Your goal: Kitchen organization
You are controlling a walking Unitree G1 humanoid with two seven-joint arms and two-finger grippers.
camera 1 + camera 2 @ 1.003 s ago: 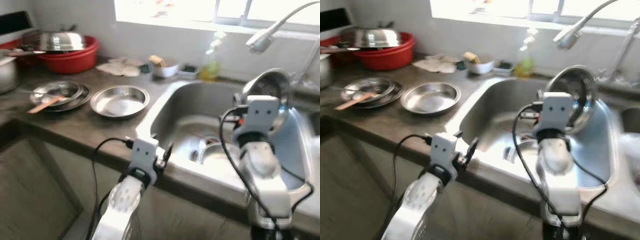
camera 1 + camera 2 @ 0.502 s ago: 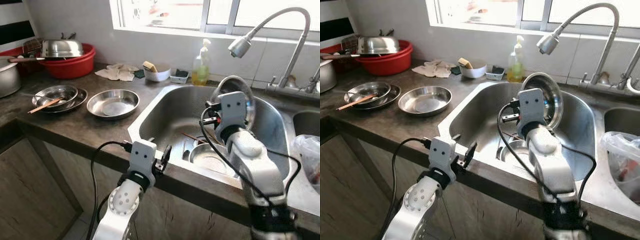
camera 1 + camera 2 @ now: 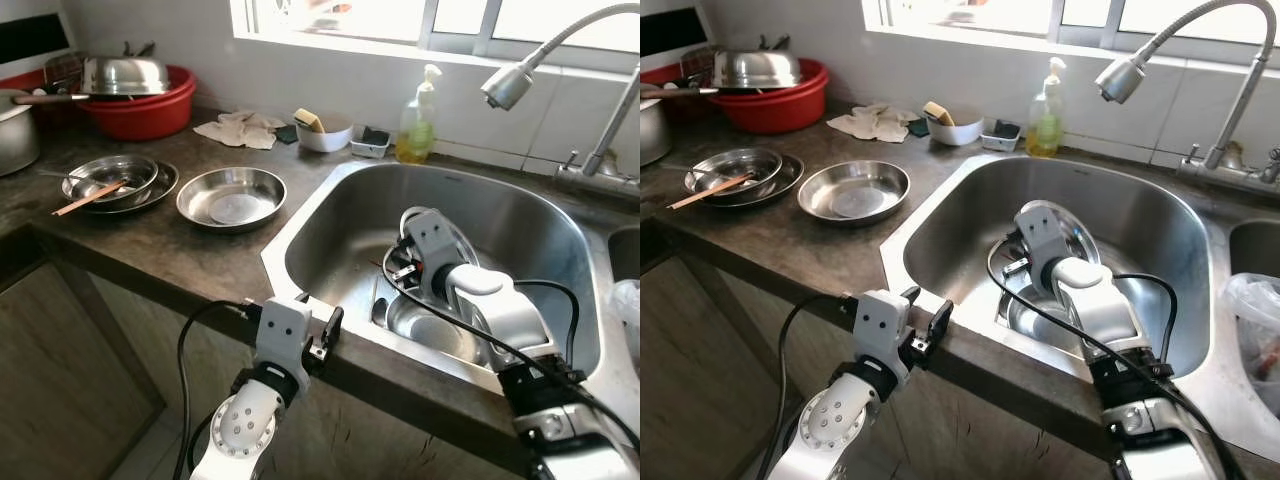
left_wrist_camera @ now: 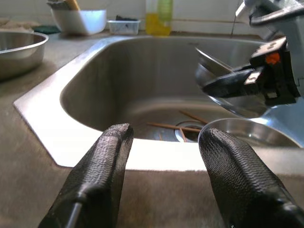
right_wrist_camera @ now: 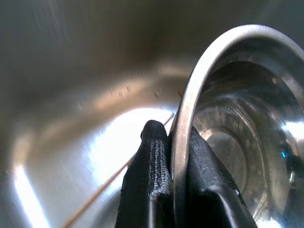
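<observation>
My right jaws (image 5: 172, 156) are clenched on the rim of a steel bowl (image 3: 1065, 232), held tilted low inside the sink (image 3: 1140, 215) above another bowl (image 3: 430, 325) and chopsticks (image 4: 172, 126). My left jaws (image 4: 164, 156) hover released at the surface (image 3: 180, 250) edge. Plates (image 3: 231, 197) remain unsorted; sink walls crowd me.
</observation>
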